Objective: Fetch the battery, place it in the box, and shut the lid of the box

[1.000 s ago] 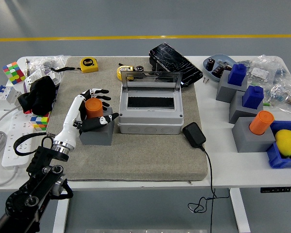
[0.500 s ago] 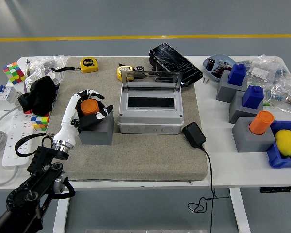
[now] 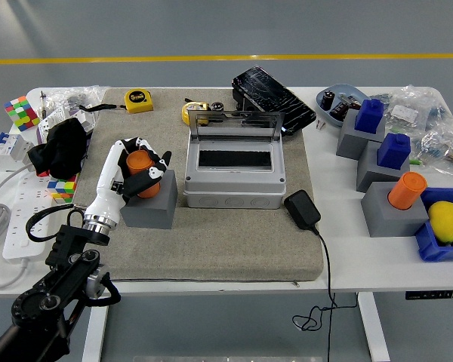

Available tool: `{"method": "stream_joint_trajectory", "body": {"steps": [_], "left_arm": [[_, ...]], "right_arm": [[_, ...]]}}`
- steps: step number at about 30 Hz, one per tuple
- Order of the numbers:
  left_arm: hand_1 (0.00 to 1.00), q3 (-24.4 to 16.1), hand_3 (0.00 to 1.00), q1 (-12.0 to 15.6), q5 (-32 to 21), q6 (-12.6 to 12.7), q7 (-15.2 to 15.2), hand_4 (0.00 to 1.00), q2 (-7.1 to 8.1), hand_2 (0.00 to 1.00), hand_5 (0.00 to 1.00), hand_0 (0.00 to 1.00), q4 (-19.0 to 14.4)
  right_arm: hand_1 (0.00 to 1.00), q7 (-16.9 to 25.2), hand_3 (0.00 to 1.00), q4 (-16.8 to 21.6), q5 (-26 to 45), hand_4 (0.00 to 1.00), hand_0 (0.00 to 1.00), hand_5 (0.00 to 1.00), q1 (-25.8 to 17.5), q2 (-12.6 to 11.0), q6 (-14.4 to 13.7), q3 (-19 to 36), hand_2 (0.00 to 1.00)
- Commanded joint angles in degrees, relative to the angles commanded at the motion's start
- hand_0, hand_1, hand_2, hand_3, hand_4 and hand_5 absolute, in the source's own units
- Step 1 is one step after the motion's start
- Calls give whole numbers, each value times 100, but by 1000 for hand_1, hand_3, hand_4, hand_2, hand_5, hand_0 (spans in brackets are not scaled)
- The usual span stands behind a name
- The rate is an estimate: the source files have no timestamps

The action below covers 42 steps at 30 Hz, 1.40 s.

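An orange cylinder battery (image 3: 140, 167) is coming up out of a grey block holder (image 3: 151, 205) on the felt mat, left of the box. My left hand (image 3: 139, 170) is wrapped around the battery, fingers curled on it. The grey box (image 3: 234, 173) sits mid-mat with its clear lid (image 3: 235, 123) standing open at the back. The right arm is out of view.
A black charger (image 3: 302, 209) with cable lies right of the box. Grey blocks with blue pieces (image 3: 370, 121) and another orange cylinder (image 3: 405, 190) stand at right, by a blue bin with a lemon (image 3: 446, 221). Tape measures (image 3: 139, 99), a black cloth (image 3: 60, 147), cubes and a power strip (image 3: 23, 226) lie at left.
My left hand went from spread beside the battery to curled shut around it, shifting slightly left. The battery is coming up out of its holder.
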Motion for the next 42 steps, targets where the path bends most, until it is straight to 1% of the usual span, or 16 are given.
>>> {"method": "stream_joint_trajectory", "body": {"steps": [4,6,8,10,13,15,18,19,24,25,29,30,31,36,37,42], "left_arm": [[88,63,229,-23,334,22,92,576,0,164,2,59,-335],[88,157,229,-91,576,40,181,576,0,164,2,59,-574],[88,263,225,-177,746,45,263,588,0,163,2,59,-726],[88,475,225,-347,1034,57,405,588,0,163,2,59,-889],[89,790,227,-610,1440,51,642,596,0,165,2,60,-1016],[89,1081,227,-879,1782,27,856,596,0,165,2,60,-1044],[89,1444,227,-1259,2173,4,1088,596,0,165,2,60,-966],[88,1565,231,-1396,2315,-9,1172,652,0,168,2,59,-921],[88,1977,231,-1960,3185,-157,1712,652,0,168,2,59,-643],[93,2032,244,-2045,3322,-182,1789,821,0,172,2,60,-583],[93,2239,244,-2417,3782,-239,2149,821,0,172,2,60,-219],[93,2269,244,-2485,3872,-245,2215,821,0,172,2,60,-131],[99,2294,253,-2540,3934,-251,2263,875,0,180,2,65,-50],[99,2455,253,-2790,4129,-267,2405,875,0,180,2,65,405],[114,2494,289,-2819,4125,-266,2417,930,0,193,2,85,473],[114,2576,289,-2860,4032,-248,2436,930,0,193,2,85,585]], "right_arm": [[625,7,561,0,5,985,632,424,1,0,-6,7,644],[625,8,561,0,3,985,632,424,0,1,-7,11,644],[625,10,560,0,6,985,631,424,0,1,-7,6,646],[625,10,560,0,9,985,631,424,3,0,-9,3,646],[624,17,560,0,23,985,633,424,6,-6,-13,-10,645],[624,18,560,0,26,985,633,424,5,-8,-14,-18,645],[624,12,560,0,17,985,633,424,6,-8,-14,-23,645],[624,12,560,0,20,985,631,424,8,-8,-15,-24,646],[624,4,560,0,31,985,631,424,19,-6,-21,-37,646],[624,2,560,0,33,985,631,424,21,-7,-22,-39,644],[624,-10,560,0,27,985,631,424,25,-4,-23,-54,644],[624,-13,560,0,26,985,631,424,25,-2,-23,-61,644],[624,-15,559,0,26,985,631,424,26,1,-22,-68,646],[624,-15,559,0,68,985,631,424,30,15,-20,-148,646],[624,-14,559,0,77,984,632,424,32,16,-21,-163,644],[624,-16,559,0,96,984,632,424,44,15,-20,-213,644]]}}
